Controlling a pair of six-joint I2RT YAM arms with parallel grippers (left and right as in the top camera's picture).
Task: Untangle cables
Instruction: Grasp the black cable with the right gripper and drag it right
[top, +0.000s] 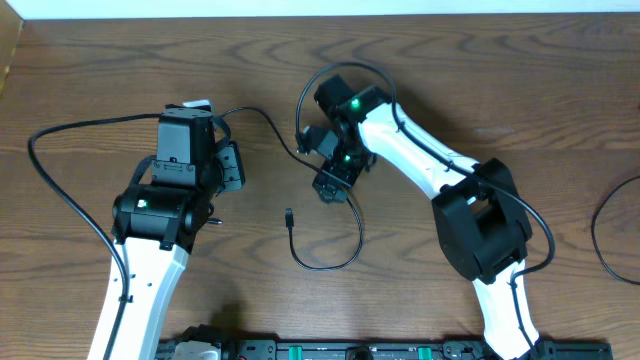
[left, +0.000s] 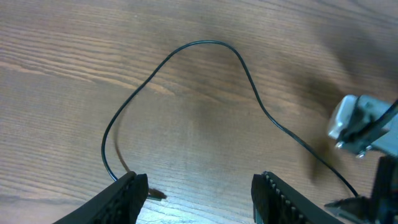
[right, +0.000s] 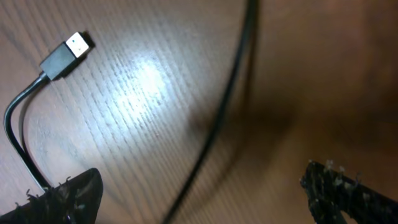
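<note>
Right gripper (right: 200, 180) gapes wide, grasping nothing, low over the table (right: 149, 81). A black cable (right: 15, 124) with a USB plug (right: 65, 53) runs up to its left finger, and another strand (right: 233, 93) crosses the gap. Left gripper (left: 200, 180) is likewise released but only part open, with a cable loop (left: 205, 42) lying flat and reaching its left finger.

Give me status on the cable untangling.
Done so far: the plug end of the black cable lies free. In hand: nothing; left gripper and right gripper hover open. Left: the same cable runs on beneath the right gripper, any crossing hidden; untangle it.
</note>
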